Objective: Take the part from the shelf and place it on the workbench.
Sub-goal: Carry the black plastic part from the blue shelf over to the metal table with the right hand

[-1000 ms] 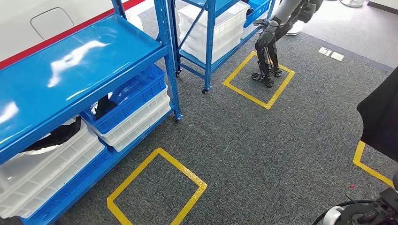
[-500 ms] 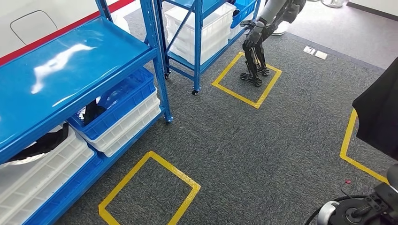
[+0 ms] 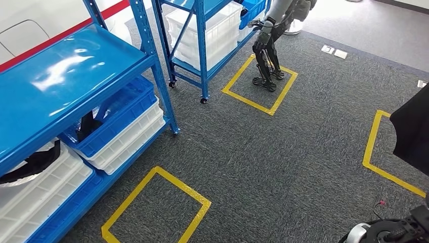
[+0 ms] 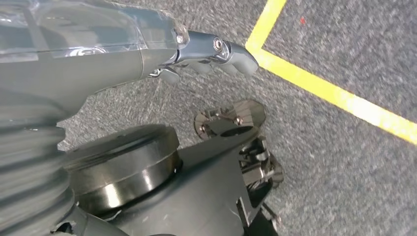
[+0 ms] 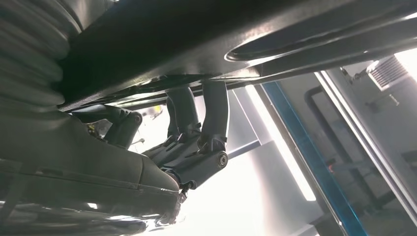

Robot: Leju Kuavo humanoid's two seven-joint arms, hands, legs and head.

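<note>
The right hand point(image 5: 196, 147) had its fingers point(image 5: 216, 113) hooked up over the edge of a broad dark part point(image 5: 196, 39), so it looked clamped on it. In the head view a black slab point(image 3: 412, 134) hung at the right edge, above the carpet, and was most likely that same part, carried clear of the blue shelf point(image 3: 76, 71). The left hand point(image 4: 206, 54) hung over the grey carpet point(image 4: 344, 162) beside a yellow tape line point(image 4: 334, 96), fingers stretched out loosely and holding nothing.

The shelf stood at the near left, a blue crate point(image 3: 119, 119) and white bins point(image 3: 45, 197) on its lower level. A yellow taped square point(image 3: 157, 202) lay on the floor just in front of it. A second robot point(image 3: 268, 45) stood in another taped square at the far side, next to a further blue rack point(image 3: 202, 35).

By my reading, the picking step was done and the carry was in hand. The next move called for walking to the counter with the grip kept firm, keeping the wide part clear of the shelf posts, then lowering it flat before letting go.
</note>
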